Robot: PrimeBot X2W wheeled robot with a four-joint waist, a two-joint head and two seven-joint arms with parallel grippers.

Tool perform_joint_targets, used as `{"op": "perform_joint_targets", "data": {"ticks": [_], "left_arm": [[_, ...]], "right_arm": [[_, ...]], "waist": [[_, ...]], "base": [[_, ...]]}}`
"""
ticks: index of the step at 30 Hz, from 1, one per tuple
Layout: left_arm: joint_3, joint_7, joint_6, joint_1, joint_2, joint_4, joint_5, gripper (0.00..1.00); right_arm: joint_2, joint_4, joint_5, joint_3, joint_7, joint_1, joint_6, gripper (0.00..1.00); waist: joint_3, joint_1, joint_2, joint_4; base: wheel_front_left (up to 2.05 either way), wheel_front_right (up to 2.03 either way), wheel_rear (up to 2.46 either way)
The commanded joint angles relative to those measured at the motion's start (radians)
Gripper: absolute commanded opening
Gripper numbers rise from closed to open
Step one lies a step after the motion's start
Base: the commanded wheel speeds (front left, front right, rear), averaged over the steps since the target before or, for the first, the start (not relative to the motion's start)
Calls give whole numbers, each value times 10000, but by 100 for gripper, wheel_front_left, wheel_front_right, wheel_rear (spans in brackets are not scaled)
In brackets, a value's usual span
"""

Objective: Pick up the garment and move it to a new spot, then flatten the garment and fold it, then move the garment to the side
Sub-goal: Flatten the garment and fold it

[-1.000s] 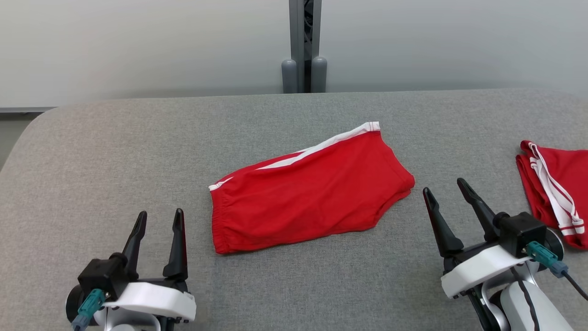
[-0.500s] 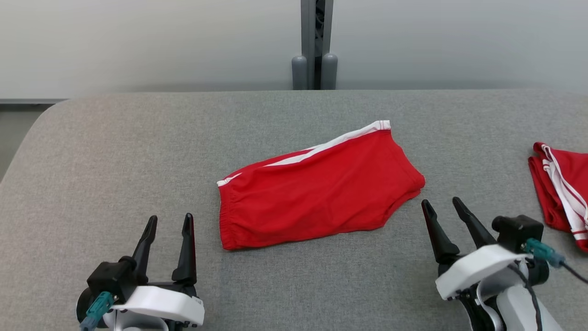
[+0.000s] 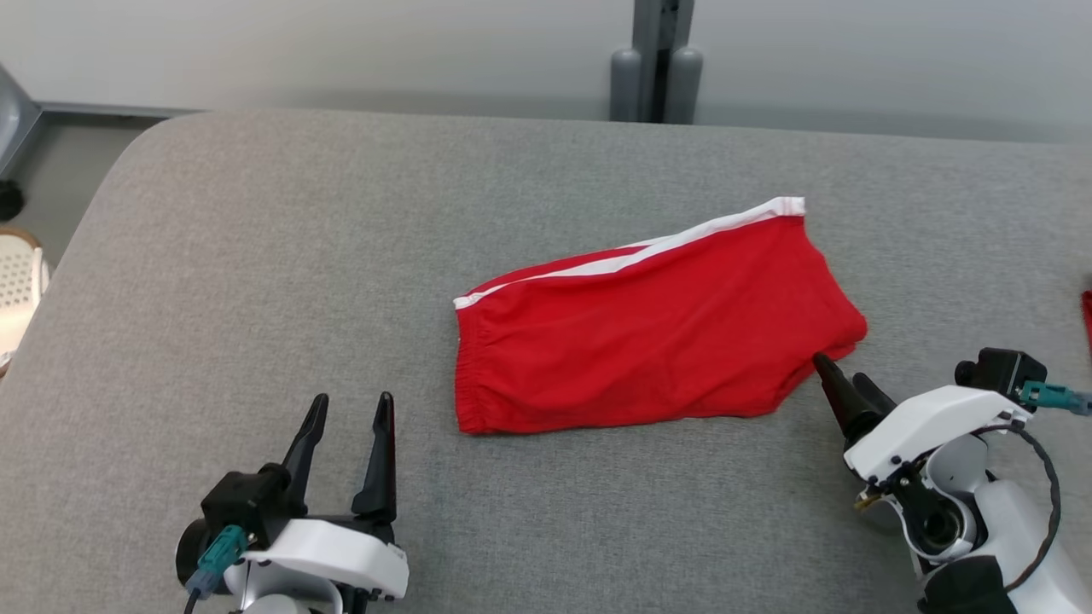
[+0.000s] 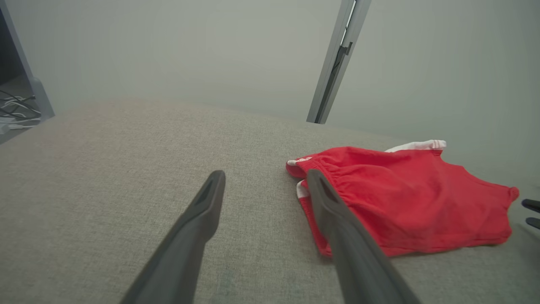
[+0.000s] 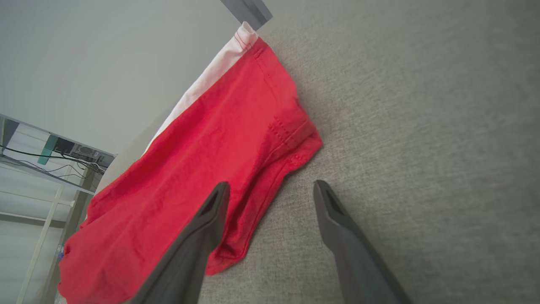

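Right gripper (image 3: 838,368) — spread wide — sits just beside the garment (image 3: 657,333)

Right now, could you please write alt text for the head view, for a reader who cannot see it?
Red shorts with a white side stripe lie flat on a grey fabric-covered table. The open right gripper points at their right edge; the open left gripper sits apart at the lower left.

My left pincer (image 3: 353,397) has two long, tapering black fingers (image 3: 380,460), a white shell (image 3: 328,550) behind them and a teal plug (image 3: 217,550) beside that shell. My right pincer (image 3: 839,368) looks alike, with a black cable (image 3: 1056,512) looping by its shell.
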Motion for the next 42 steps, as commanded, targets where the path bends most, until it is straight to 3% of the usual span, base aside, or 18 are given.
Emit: {"op": "perform_joint_targets", "data": {"ticks": [1, 15, 24, 25, 26, 29, 42], "left_arm": [[-17, -23, 31, -281, 28, -19, -20, 100], [-547, -23, 323, -543, 28, -79, -237, 100], [-762, -23, 404, -786, 31, -96, -354, 100], [-774, -23, 419, -799, 31, -97, -369, 100], [-780, -23, 433, -799, 29, -97, -377, 100], [-769, -23, 425, -762, 28, -90, -384, 100], [-651, -23, 355, -592, 34, 23, -240, 100]], "right_arm": [[-9, 62, 39, -50, 89, -135, 1, 100], [116, 2287, 710, -679, 589, -1431, 1, 100], [177, 3188, 785, -750, 96, -2039, 1, 100], [182, 3273, 784, -754, 16, -2075, 1, 90], [190, 3339, 801, -755, -42, -2117, 1, 57], [198, 3399, 892, -691, -276, -2177, 1, 0], [46, 3189, 2511, -156, -1566, -1566, -18, 0]], "waist": [[146, -1, 0, 151], [706, -1, 0, 915], [938, -1, 0, 1281], [946, -1, 0, 1307], [951, -1, 0, 1326], [947, -1, 0, 1336], [483, -1, 0, 758]], "base": [[0, 0, 0], [0, 0, 0], [0, 0, 0], [0, 0, 0], [0, 0, 0], [0, 0, 0], [0, 0, 0]]}}
